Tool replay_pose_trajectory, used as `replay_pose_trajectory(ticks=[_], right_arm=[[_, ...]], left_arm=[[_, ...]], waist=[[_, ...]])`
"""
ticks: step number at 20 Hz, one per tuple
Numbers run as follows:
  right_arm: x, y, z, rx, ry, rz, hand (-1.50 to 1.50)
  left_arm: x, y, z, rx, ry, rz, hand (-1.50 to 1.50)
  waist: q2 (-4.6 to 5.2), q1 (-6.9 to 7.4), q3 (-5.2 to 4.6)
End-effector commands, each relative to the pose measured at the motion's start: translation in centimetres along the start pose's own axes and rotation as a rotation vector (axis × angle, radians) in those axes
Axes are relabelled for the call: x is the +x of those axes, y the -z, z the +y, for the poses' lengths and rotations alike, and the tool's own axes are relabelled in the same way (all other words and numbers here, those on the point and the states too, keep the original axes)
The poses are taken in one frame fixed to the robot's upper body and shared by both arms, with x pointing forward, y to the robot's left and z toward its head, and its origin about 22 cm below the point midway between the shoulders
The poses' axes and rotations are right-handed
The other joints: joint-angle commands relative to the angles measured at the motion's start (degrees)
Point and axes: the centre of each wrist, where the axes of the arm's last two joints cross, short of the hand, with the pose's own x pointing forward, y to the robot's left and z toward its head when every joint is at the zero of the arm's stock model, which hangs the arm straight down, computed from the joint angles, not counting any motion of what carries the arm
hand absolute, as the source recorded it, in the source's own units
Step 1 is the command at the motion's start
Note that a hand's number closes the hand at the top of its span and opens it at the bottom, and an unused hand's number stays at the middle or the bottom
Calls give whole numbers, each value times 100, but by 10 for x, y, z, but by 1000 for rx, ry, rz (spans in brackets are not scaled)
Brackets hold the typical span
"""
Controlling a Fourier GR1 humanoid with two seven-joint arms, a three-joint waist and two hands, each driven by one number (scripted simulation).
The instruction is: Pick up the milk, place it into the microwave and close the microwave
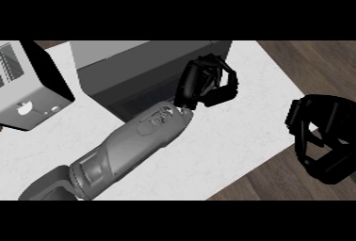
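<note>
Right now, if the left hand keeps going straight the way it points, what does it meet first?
Most likely the microwave: the left hand points up and right and already overlaps its right front corner. Depth is unclear here, so it might instead pass beside it over the white counter.

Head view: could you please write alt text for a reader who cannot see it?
The left hand, fingers curled on nothing visible, is at the right end of the microwave on a white counter; another appliance stands at left. The right hand rests open at the right edge.
</note>
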Motion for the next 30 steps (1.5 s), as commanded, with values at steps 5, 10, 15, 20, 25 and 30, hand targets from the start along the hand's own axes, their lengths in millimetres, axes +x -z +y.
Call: replay_pose_trajectory(ticks=[5,10,15,20,25,30], right_arm=[[-11,-2,27,150,111,66,150],[-17,-4,48,156,174,74,150],[-22,-8,68,121,210,61,150],[-21,-9,86,102,226,45,150],[-20,-8,102,84,233,36,150],[-16,-6,117,78,229,20,150]], left_arm=[[10,9,4,161,-362,281,150],[2,9,14,169,-504,329,150],[-17,-1,17,128,-555,360,150],[-31,-6,24,92,-576,363,150],[-40,-8,31,44,-608,353,150],[-48,-8,38,3,-617,347,150]], waist=[[248,222,-98],[213,425,-87],[204,575,-71],[171,704,-76],[151,881,-84],[175,949,-77]])
